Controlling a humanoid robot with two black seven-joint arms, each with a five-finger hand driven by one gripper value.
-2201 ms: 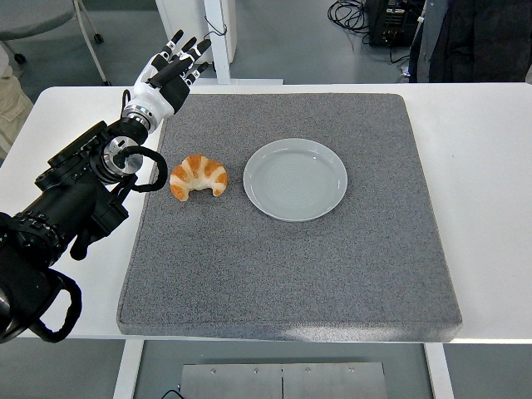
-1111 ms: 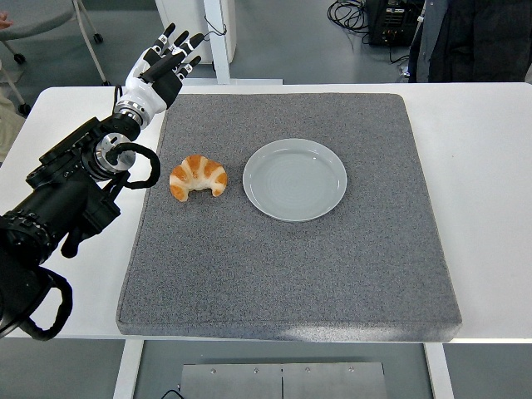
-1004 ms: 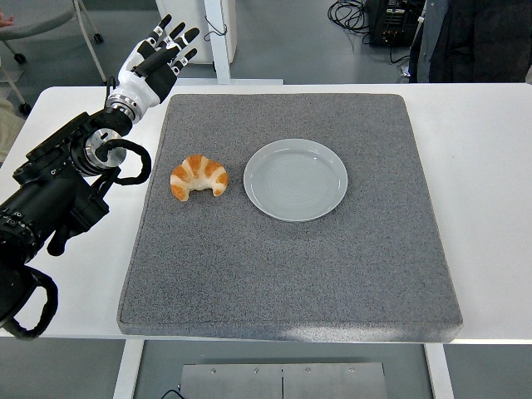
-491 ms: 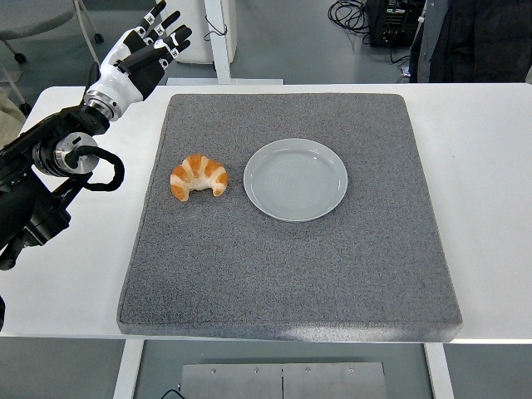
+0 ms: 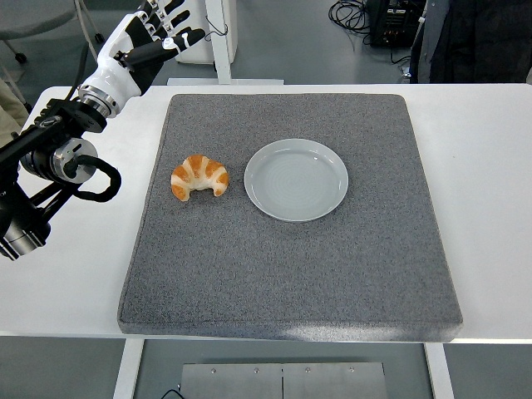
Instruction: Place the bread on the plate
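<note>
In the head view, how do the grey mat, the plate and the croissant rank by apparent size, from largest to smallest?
1. The grey mat, by far the largest; it lies under both other things.
2. The plate.
3. The croissant, clearly smaller than the plate beside it.
All lie at similar depth, so the order is sure.

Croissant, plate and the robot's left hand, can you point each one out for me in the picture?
croissant [image 5: 199, 176], head view, on the middle of its curved back.
plate [image 5: 329, 155], head view, on its bare upper right rim.
left hand [image 5: 141, 43], head view, on the middle of the hand, fingers spread.
</note>
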